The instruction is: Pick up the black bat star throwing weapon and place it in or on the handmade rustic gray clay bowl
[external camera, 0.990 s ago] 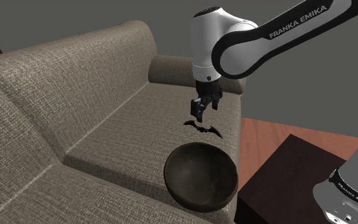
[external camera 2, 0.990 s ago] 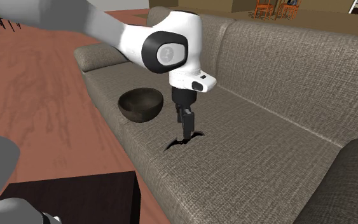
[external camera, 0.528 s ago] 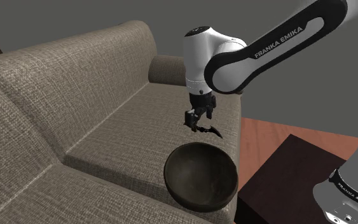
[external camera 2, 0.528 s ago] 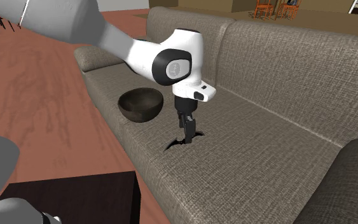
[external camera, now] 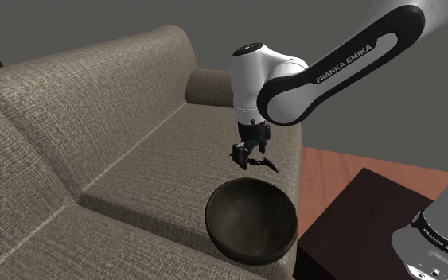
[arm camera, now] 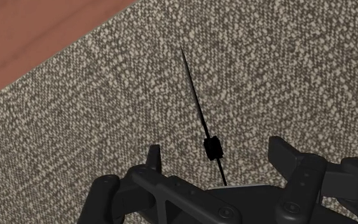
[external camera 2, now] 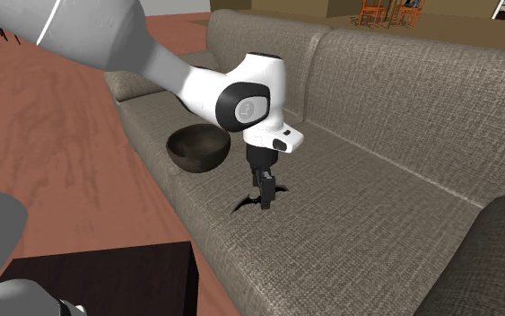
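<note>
The gripper [external camera: 247, 149] has turned and sunk over the star [arm camera: 195, 95], fingers [arm camera: 153, 162] spread, straddling it untouched. Grasp pending; bowl [external camera: 224, 232] empty.

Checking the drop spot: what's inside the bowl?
Inside the bowl, the shoulder view shows a dark bare surface; the star is outside. The near inner wall hides behind the rim.

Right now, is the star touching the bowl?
Apart. The second exterior view shows a strip of bare sofa between the star and the bowl.
</note>
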You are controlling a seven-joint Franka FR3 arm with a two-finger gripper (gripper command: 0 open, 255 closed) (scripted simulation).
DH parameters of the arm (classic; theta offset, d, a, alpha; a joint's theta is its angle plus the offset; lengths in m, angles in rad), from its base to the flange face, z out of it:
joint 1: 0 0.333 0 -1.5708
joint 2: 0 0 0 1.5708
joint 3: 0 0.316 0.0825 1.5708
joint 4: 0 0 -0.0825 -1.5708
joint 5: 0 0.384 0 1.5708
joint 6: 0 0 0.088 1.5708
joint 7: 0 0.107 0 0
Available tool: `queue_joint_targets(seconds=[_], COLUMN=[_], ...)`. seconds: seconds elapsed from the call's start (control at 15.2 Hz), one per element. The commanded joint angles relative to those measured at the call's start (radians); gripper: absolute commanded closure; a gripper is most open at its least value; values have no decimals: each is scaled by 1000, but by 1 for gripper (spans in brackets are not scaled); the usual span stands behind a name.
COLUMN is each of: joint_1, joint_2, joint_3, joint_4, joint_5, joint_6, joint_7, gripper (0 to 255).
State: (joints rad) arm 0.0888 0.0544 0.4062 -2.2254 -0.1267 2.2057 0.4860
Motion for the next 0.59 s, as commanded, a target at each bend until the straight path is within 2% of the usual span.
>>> queue_joint_targets(seconds=[0.0,0.07,0.13,0.53], joint_1=[0,0,0,0], joint_2=[0,0,0,0], joint_3=[0,0,0,0], joint_4=[0,0,0,0], joint_5=[0,0,0,0], joint_6=[0,0,0,0], joint_7=[0,0,0,0], gripper=[0,0,255,255])
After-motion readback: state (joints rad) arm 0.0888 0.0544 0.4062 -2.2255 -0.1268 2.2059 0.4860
